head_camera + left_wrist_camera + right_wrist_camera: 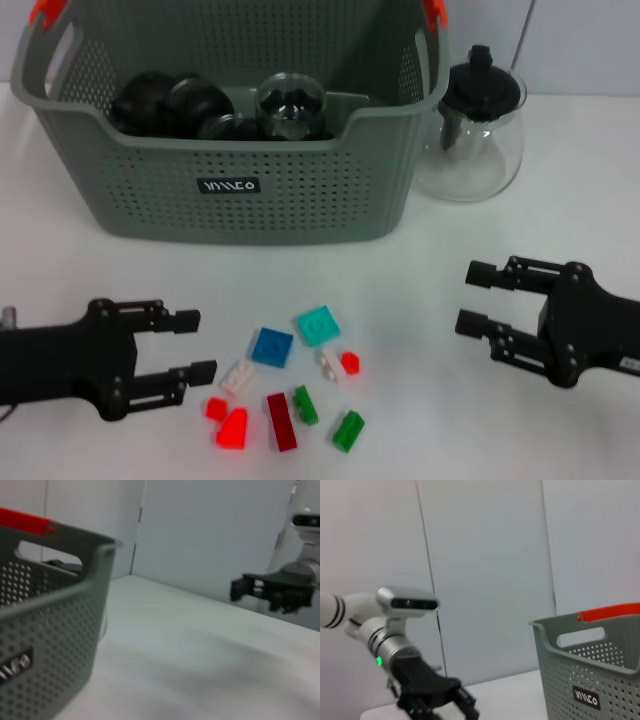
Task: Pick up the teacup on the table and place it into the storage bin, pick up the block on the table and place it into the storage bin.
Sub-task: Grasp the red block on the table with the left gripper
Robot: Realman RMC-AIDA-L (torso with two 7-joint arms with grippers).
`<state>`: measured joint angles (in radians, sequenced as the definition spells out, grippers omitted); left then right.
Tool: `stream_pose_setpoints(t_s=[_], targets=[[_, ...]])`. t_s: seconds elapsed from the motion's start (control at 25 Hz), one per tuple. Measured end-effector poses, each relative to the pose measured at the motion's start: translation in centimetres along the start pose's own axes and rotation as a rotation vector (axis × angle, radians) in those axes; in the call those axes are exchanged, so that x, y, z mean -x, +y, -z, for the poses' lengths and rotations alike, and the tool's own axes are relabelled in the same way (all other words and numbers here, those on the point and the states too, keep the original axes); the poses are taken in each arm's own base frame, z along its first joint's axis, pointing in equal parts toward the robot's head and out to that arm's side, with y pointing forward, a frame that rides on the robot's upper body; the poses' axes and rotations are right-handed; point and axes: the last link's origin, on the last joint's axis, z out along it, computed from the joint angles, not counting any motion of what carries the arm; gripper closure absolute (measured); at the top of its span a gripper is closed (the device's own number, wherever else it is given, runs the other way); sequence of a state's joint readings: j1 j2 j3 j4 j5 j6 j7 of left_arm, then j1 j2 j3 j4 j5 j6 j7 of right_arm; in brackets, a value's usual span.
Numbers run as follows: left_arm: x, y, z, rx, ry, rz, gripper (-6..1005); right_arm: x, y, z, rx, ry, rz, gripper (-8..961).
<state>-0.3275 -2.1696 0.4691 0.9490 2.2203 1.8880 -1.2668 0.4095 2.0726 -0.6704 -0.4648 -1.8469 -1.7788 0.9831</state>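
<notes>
Head view: storage bin (240, 190) at far-left part of white table (560, 230), orange clips (48, 10) at handles, black label (228, 186) on near wall. Inside bin, dark round items (165, 102) and clear glass teacup (291, 105). Glass teapot (472, 125) with black lid just beside bin's right wall, toward far edge. Scattered blocks near front edge, centre: blue block (272, 345), teal block (318, 325), dark red block (282, 421), green blocks (348, 431), small red pieces (231, 427), white pieces (237, 376). Left gripper (200, 345) well above table at front-left, fingers part open, holding nothing, tips not yet down at white piece. Right gripper (470, 297) at front-right, fingers also part open, holding nothing, well apart from blocks. Bare table strip between bin's near wall and blocks, more bare surface right of blocks. Left wrist view: bin wall (50, 645) close, right gripper (240, 589) far across bare table.
</notes>
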Motion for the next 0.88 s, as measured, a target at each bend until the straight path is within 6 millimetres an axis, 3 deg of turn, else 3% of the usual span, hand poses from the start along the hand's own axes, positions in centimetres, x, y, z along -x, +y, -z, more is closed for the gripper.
stream_pose_setpoints(t_s=[0.44, 0.88], targets=[[6.0, 1.2, -1.8, -0.083, -0.025, -0.030, 400, -0.1, -0.4, -0.5, -0.014, 0.014, -0.041, 396], [7.3, 0.6, -2.7, -0.138, -0.073, -0.047, 457, -0.2, -0.4, -0.6, -0.021, 0.016, -0.042, 396]])
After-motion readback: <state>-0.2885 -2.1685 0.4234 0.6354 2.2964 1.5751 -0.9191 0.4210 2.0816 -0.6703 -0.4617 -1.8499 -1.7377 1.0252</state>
